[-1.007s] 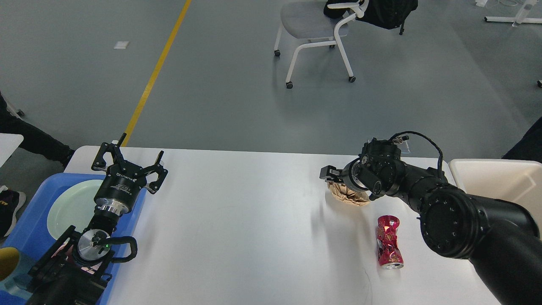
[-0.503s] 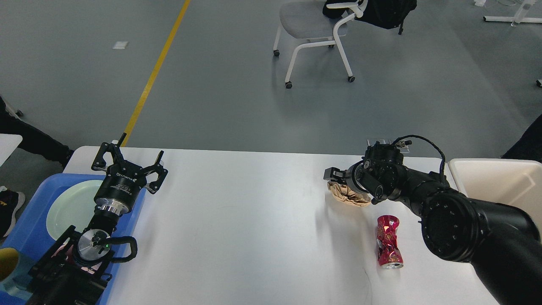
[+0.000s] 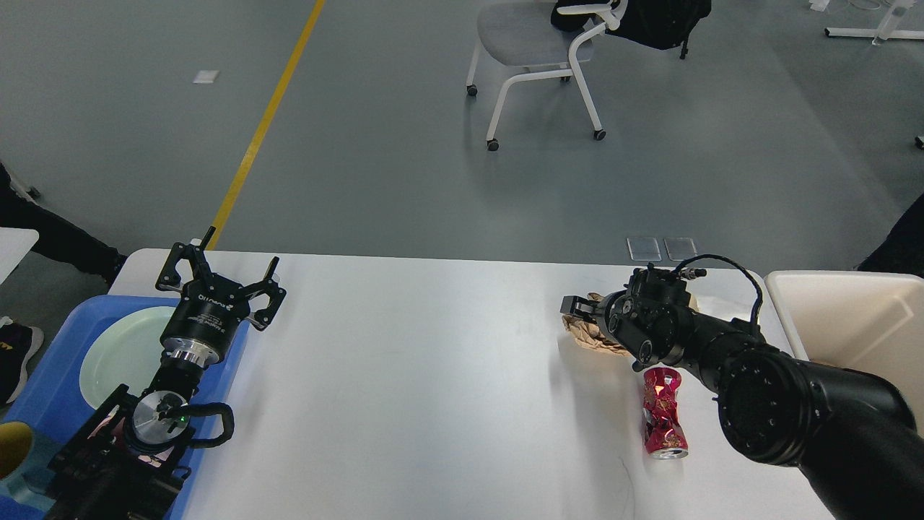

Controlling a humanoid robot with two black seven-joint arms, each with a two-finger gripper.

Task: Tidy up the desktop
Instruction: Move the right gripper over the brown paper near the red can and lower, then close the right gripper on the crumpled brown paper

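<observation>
bright, even overhead light — soft shadows under the arms on the desktop (image 3: 433,375), focus sharp throughout.

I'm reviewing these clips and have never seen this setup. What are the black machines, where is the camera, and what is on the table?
The camera sits in a robot's head, looking down at its own two black arms. The left end effector hangs open over a blue tray that holds a pale plate. The right end effector is at a crumpled brown paper wad; whether it grips it cannot be told. A crushed red can lies on the white desktop. A cream bin stands at the right.
</observation>
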